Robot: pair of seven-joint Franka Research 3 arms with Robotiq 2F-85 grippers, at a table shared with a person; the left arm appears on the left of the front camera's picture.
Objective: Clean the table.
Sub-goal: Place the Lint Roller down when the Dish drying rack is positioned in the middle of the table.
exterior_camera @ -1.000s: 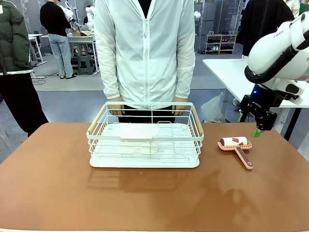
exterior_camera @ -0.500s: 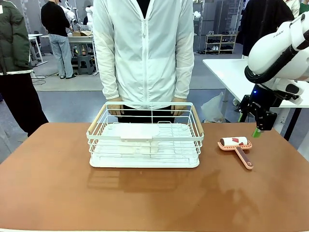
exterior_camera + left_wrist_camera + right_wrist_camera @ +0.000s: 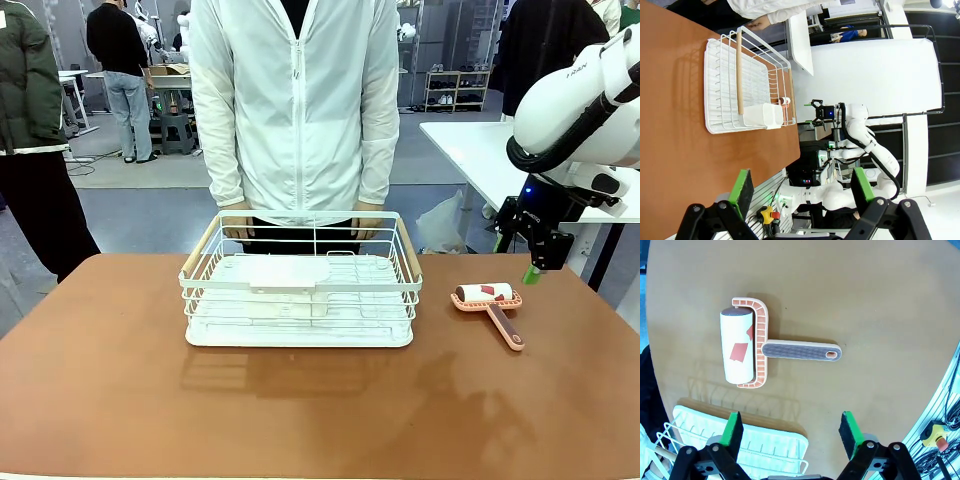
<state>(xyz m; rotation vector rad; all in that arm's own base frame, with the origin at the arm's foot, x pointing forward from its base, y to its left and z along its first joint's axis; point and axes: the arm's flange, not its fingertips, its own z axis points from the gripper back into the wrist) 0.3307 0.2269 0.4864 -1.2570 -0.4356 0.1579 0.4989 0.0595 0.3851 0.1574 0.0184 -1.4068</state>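
The reddish-brown table (image 3: 300, 410) holds a lint roller (image 3: 487, 295) at the right. The roller has a white drum with red marks, a pink frame and a ribbed handle (image 3: 800, 351) that points toward the robot's side. My right gripper (image 3: 535, 268) hangs open above and to the right of the roller, over the table's far right part. In the right wrist view the right gripper (image 3: 790, 429) has its green pads (image 3: 732, 430) wide apart, and the lint roller (image 3: 742, 350) lies beyond them. My left gripper (image 3: 802, 189) is open and holds nothing, high beside the table (image 3: 670, 125).
A white wire dish rack (image 3: 300, 290) with wooden side handles stands mid-table. The person's hands (image 3: 238, 222) rest at its far rim. A white-topped table (image 3: 480, 150) stands behind at the right. Bare tabletop stretches in front of the rack.
Nothing on the table has moved and both arms are still. The person's torso has shifted slightly to the left.
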